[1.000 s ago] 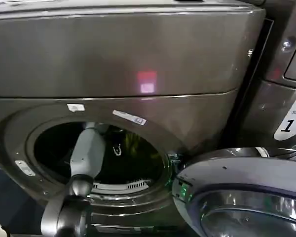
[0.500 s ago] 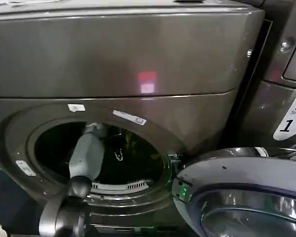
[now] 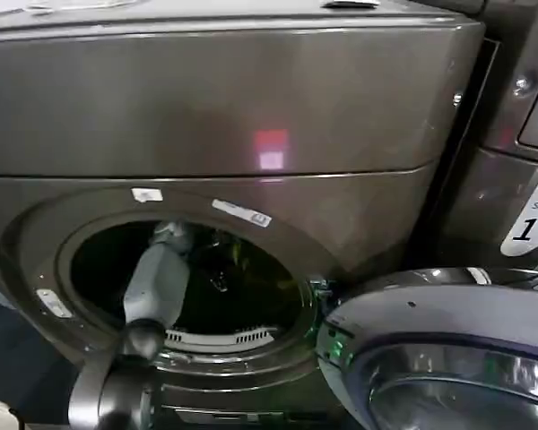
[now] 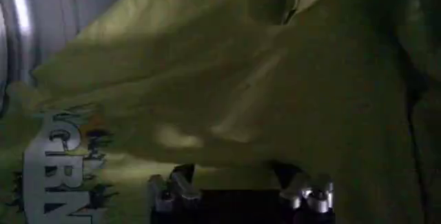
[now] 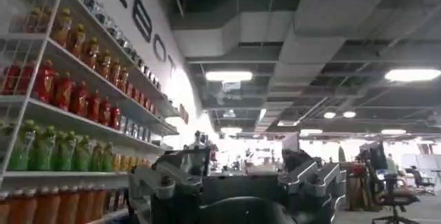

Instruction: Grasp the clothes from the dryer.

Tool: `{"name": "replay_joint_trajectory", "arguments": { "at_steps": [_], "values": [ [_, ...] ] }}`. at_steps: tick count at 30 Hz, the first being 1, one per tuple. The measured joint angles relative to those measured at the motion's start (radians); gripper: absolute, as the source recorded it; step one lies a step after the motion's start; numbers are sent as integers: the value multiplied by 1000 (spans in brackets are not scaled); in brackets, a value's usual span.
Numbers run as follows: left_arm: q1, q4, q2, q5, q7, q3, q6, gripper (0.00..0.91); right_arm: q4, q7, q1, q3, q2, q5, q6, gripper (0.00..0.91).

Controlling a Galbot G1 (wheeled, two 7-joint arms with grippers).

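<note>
Dryer (image 3: 251, 107) door (image 3: 448, 358) hangs open at lower right, so access is done. Left arm (image 3: 157, 273) is pushed through the porthole into the drum. In the left wrist view the left gripper (image 4: 241, 187) has its fingers spread wide apart, tips right up against the clothes (image 4: 227, 87), with nothing pinched between them yet as far as I can tell. The olive-green bundle sits inside the drum, pale printed patch (image 4: 58, 167) to one side. Left to do: close on the fabric, pull it out.

Hard to tell: actual contact, since the fingertips are dark and cut off at the frame edge; from the head view the drum interior is nearly black. Right gripper (image 5: 234, 177) is parked away from the machine, pointing at the room, fingers spread, empty.
</note>
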Motion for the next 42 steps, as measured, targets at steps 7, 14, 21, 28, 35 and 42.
{"name": "replay_joint_trajectory", "arguments": {
  "at_steps": [7,14,21,28,35,42],
  "values": [
    [4,0,3,-8,-9,0,-3,0,-1,-2,1,-1,0,-1,0,907],
    [28,-36,4,-75,-59,-3,9,0,5,-2,3,-5,2,-2,-7,907],
    [69,-157,-6,-217,-204,6,69,0,24,6,5,-10,11,-3,-22,907],
    [99,-287,-35,-433,-454,8,165,0,32,10,6,-13,14,-15,-19,907],
    [138,-403,-67,-670,-752,14,254,0,36,11,6,-17,19,-21,-9,907],
    [172,-480,-96,-886,-1040,21,327,0,39,13,3,-17,21,-24,1,907]
  ]
}}
